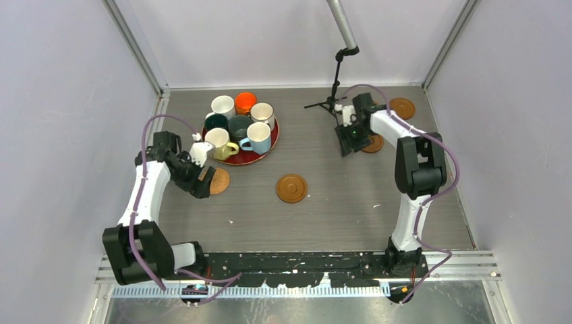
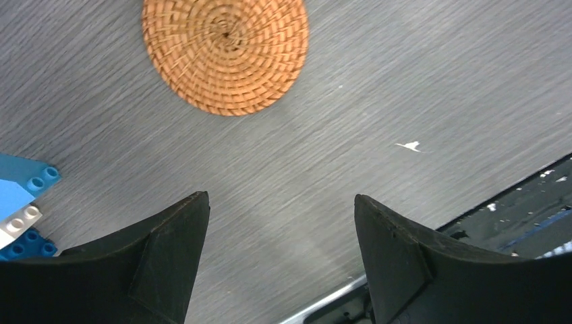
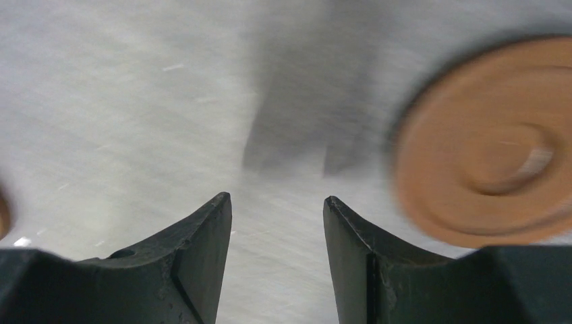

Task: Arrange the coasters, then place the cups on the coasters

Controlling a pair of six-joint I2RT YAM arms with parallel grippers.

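Several cups stand together on a red round tray [image 1: 269, 148]: white [image 1: 222, 106], orange [image 1: 245, 102], cream [image 1: 262, 113], light blue [image 1: 258, 137], pale yellow [image 1: 218, 142] and two dark ones. A woven coaster [image 1: 221, 181] [image 2: 225, 54] lies on the table just ahead of my left gripper [image 1: 201, 187] [image 2: 280, 199], which is open and empty. Smooth wood coasters lie at mid-table [image 1: 291, 188], far right [image 1: 403, 108], and beside my right gripper [image 1: 374, 144] [image 3: 499, 142]. My right gripper [image 1: 351, 143] [image 3: 276, 199] is open and empty, the blurred coaster off to its right.
A small black tripod stand [image 1: 330, 101] and a grey pole [image 1: 342, 27] stand at the back, close to the right arm. Blue and white toy bricks [image 2: 20, 202] show at the left edge of the left wrist view. Grey walls enclose the table.
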